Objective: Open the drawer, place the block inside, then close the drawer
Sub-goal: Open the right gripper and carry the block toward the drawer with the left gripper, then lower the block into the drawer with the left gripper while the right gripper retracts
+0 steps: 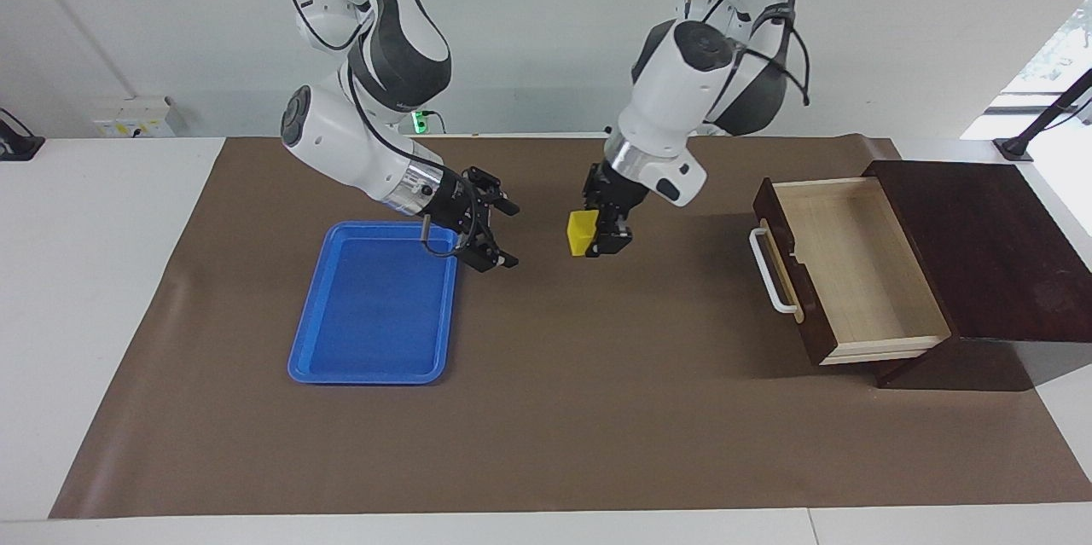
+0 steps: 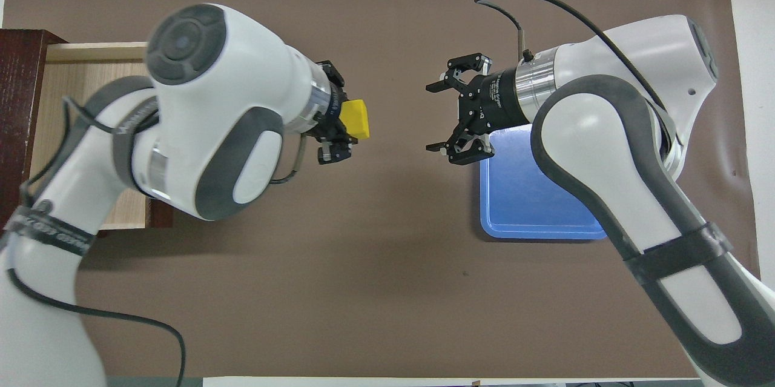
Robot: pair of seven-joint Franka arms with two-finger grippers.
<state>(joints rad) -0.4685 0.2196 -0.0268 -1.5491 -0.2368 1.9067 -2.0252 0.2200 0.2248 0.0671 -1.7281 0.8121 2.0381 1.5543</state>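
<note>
Two glossy white arms with dark grey joint covers, silver wrist rings, looping black cables.

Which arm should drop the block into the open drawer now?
Left: its tool already grips the block, and the open drawer is at its end of the table. The right tool hangs open beside the blue tray.
</note>
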